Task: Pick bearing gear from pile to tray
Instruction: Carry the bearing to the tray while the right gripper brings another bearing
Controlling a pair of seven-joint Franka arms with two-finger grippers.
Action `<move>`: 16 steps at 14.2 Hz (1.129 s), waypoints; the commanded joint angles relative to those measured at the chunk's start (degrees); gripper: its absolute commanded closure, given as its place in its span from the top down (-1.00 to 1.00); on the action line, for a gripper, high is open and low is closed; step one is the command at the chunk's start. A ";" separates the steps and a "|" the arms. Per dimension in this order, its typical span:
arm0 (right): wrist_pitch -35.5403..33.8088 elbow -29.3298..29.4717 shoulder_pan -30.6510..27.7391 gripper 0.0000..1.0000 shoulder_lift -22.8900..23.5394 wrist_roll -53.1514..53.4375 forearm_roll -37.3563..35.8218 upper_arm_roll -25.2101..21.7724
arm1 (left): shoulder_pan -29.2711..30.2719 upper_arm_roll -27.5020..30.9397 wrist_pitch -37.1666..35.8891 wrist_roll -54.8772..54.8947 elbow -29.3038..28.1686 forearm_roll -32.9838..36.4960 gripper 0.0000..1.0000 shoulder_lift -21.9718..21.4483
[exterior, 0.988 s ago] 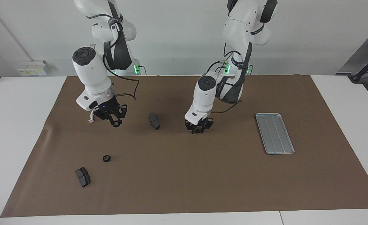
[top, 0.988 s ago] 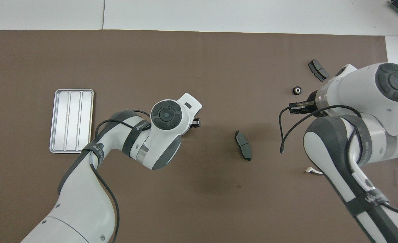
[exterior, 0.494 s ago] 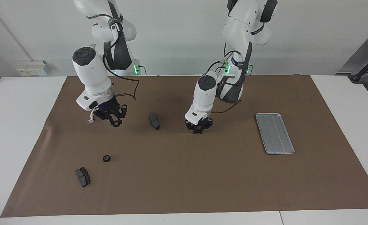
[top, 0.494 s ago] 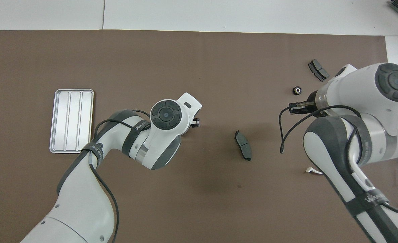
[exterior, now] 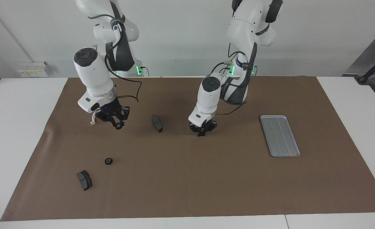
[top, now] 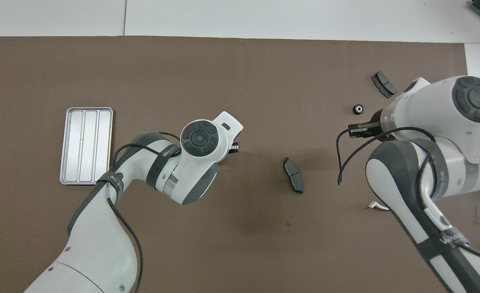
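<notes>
My left gripper (exterior: 202, 133) is down at the brown mat (exterior: 187, 178) in the middle of the table, shut on a small black bearing gear that its fingers mostly hide. In the overhead view only its tip (top: 235, 147) shows from under the wrist. The silver-grey grooved tray (exterior: 280, 135) (top: 86, 145) lies empty toward the left arm's end. The scattered pile is toward the right arm's end, with a loose black gear (exterior: 108, 161) (top: 358, 108) and a dark brake-pad piece (exterior: 84, 180) (top: 384, 84). My right gripper (exterior: 119, 126) (top: 351, 131) waits raised over the mat there.
Another dark brake-pad piece (exterior: 157, 123) (top: 293, 175) lies on the mat between the two grippers. A white half-ring bracket (exterior: 93, 120) (top: 377, 206) lies under the right arm's wrist. White table shows around the mat.
My left gripper's fingers, open around the small gear a second ago, have closed on it. The right arm has barely moved.
</notes>
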 commanded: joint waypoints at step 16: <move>23.06 -0.32 26.37 -1.00 11.46 46.35 1.37 0.17 | 30.53 0.13 -18.27 53.51 6.21 0.15 -1.00 -3.57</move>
